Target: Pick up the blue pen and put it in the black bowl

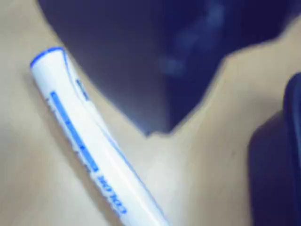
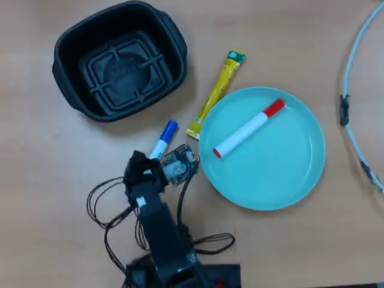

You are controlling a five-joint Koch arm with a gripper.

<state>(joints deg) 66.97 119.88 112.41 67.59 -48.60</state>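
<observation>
**Pen on the table, pick not yet made**

The blue pen lies flat on the table, slanting with its blue cap toward the black bowl and its lower half hidden under the arm in the overhead view. The wrist view shows its white barrel with blue print resting on the wood — nothing around it, nothing lifting it. So, as I judge it, the task is at the reach: the pen has yet to be gripped, raised, carried up and left in the overhead view, and dropped into the bowl, which is empty, its ribbed floor bare.

The end effector sits right over the pen's lower end. A dark, blurred shape fills the top of the wrist view, likely one jaw, just beside the barrel — whether it touches I cannot say. The second jaw cannot be made out, so how far open it stands cannot be told.

Further out, a yellow sachet lies just right of the pen, and a teal plate carries a red-capped marker, well clear of the reach.
</observation>
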